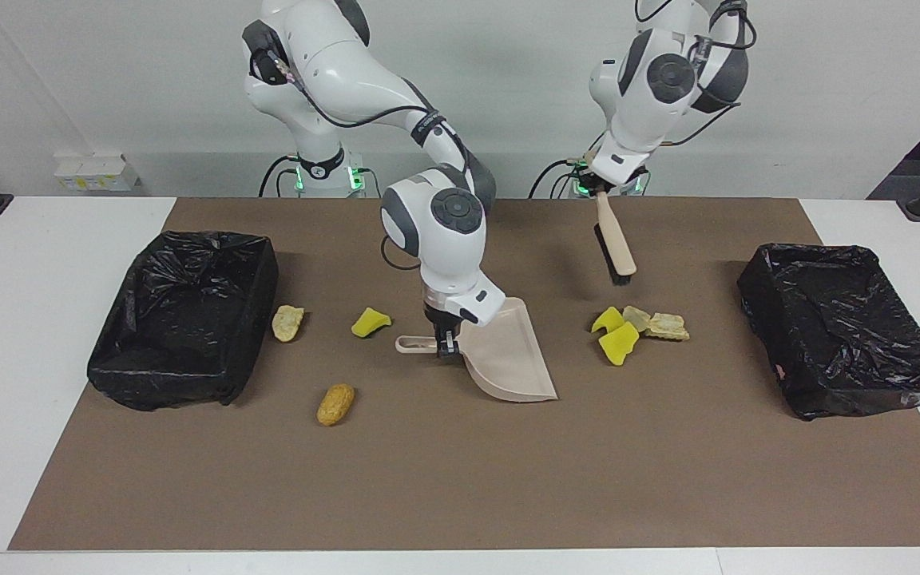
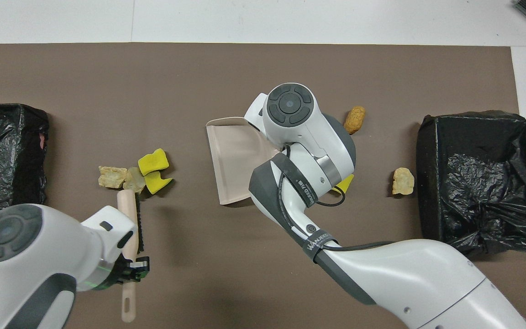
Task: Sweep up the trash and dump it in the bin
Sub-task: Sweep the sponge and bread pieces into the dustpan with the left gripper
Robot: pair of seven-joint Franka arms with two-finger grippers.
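While the right gripper (image 1: 446,346) is clamped on the handle of the beige plastic dustpan (image 1: 508,359), whose lip rests on the mat at mid-table, the left gripper (image 1: 600,189) grips the wooden hand brush (image 1: 616,243) up in the air, over the mat just robot-side of a cluster of trash.

That cluster (image 1: 637,330), two yellow spongy chunks and two beige bread-like scraps touching one another, lies at the dustpan's three o'clock in the facing view. A yellow wedge (image 1: 370,322), a beige piece (image 1: 287,322) and a golden-brown piece (image 1: 335,404) lie at its nine o'clock, toward the right arm's end, the beige one just beside the black-bagged bin (image 1: 184,315).

The scraps look light, soft and likely to tumble or skid, so bristles should push them low and slowly rather than fingers pinching.

The brown mat (image 1: 460,487) seems flat and matte, with a second bagged bin (image 1: 843,339) at the left arm's end; the walls are plain white.
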